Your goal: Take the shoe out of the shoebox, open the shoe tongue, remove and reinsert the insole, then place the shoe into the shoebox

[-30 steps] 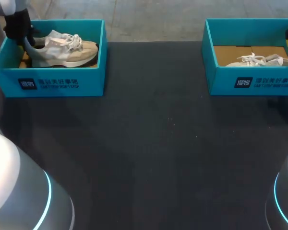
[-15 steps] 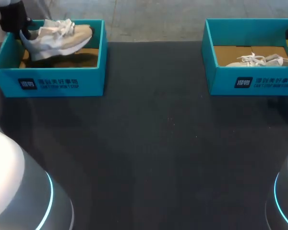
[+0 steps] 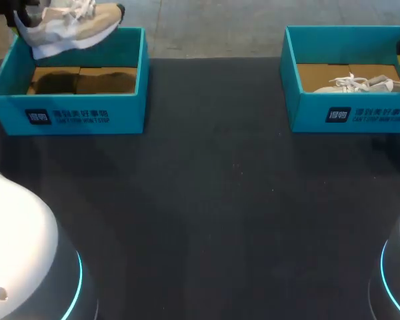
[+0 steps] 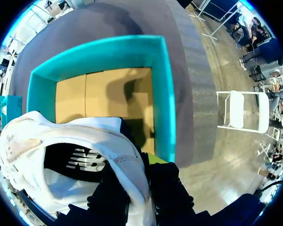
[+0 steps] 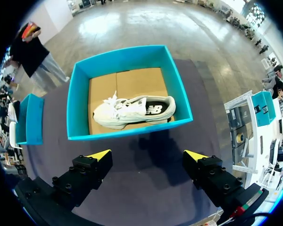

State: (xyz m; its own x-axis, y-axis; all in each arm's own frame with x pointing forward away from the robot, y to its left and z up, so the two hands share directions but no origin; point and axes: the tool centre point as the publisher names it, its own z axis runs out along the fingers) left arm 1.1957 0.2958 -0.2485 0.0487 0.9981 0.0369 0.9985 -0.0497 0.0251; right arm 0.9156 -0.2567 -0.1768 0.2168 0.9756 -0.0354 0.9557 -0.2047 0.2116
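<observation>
Sitting very early in the task, judging by how things lie: holding the shoe (image 3: 70, 27) in the air above the far rim of the left shoebox (image 3: 67, 115), clear of its walls, with only bare cardboard floor showing inside. Counting the taking-out as all but done, though not yet resting the shoe on the desk (image 3: 213, 200). Leaving the rest to do: opening the tongue, pulling out and refitting the insole, and putting the shoe back in the box.

Pinching the heel collar of the shoe between the left fingers (image 4: 167, 188), one on each side of the padded edge, closing down to little more than its thickness. Carrying the shoe by that grip alone, with the dark insole showing through the opening in the left wrist view and the open box lying below.

Holding the right fingers (image 5: 99, 155) spread wide apart, gripping nothing and touching nothing. Hovering over the desk just short of the right shoebox (image 5: 127, 133), with a second shoe (image 5: 132, 110) lying inside it, well apart from both yellow tips.
</observation>
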